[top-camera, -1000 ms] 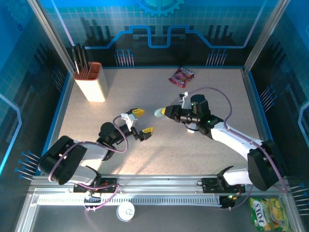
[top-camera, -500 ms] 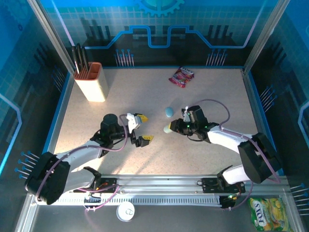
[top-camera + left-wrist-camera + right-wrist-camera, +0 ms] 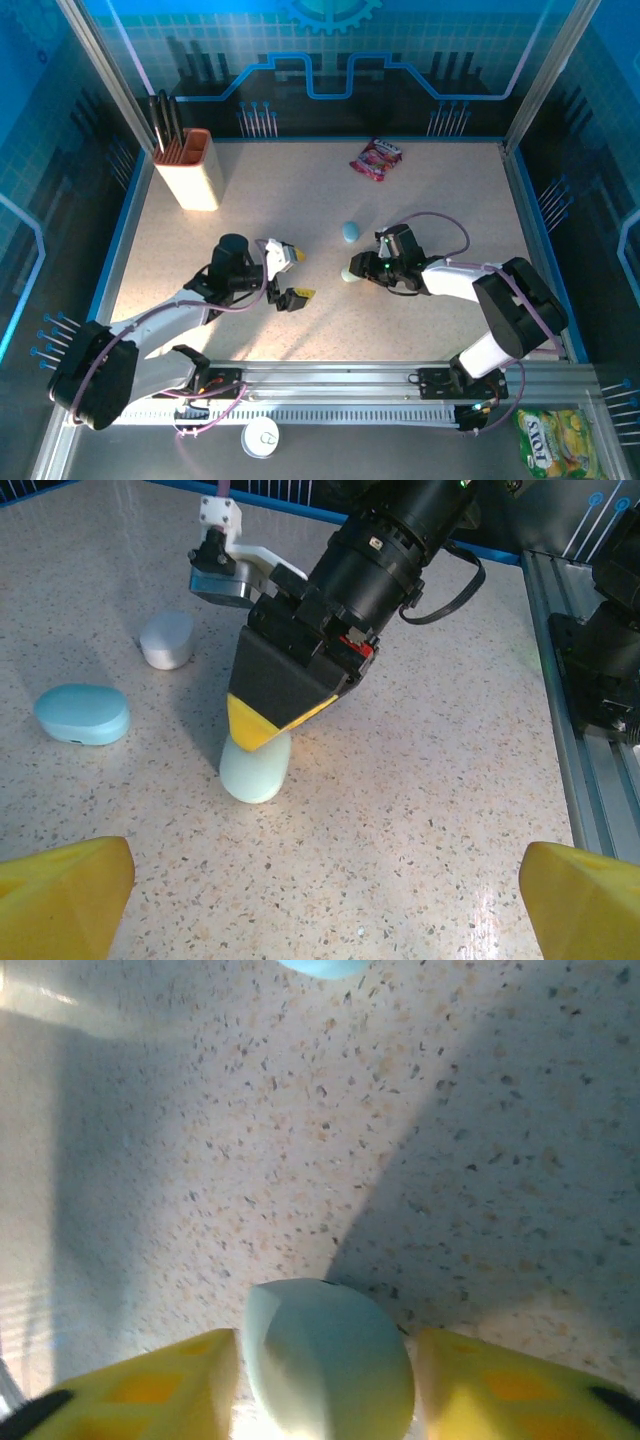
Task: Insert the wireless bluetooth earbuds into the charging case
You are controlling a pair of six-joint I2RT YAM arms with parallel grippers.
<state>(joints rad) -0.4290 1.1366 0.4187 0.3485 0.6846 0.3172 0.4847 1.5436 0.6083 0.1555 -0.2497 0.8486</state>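
Note:
A pale mint pebble-shaped charging case [image 3: 325, 1350] stands on end on the table between the yellow fingers of my right gripper [image 3: 352, 272]. The jaws are open, with a thin gap showing on its right side. In the left wrist view the same case [image 3: 255, 768] sits under the right gripper's yellow fingertip [image 3: 262, 725]. My left gripper [image 3: 297, 275] is wide open and holds nothing, just left of the case and facing it. A light-blue case [image 3: 349, 231] lies flat a little behind. The earbuds are out of view.
A small rounded white case [image 3: 166, 640] lies beyond the blue one. A knife block [image 3: 190, 170] stands at the back left and a red snack packet [image 3: 376, 158] at the back. A yellow packet [image 3: 556, 445] lies off the table at front right.
My right gripper came down and toward the front with the pale case, set it on the table, and its jaws have widened. My left arm came down slightly.

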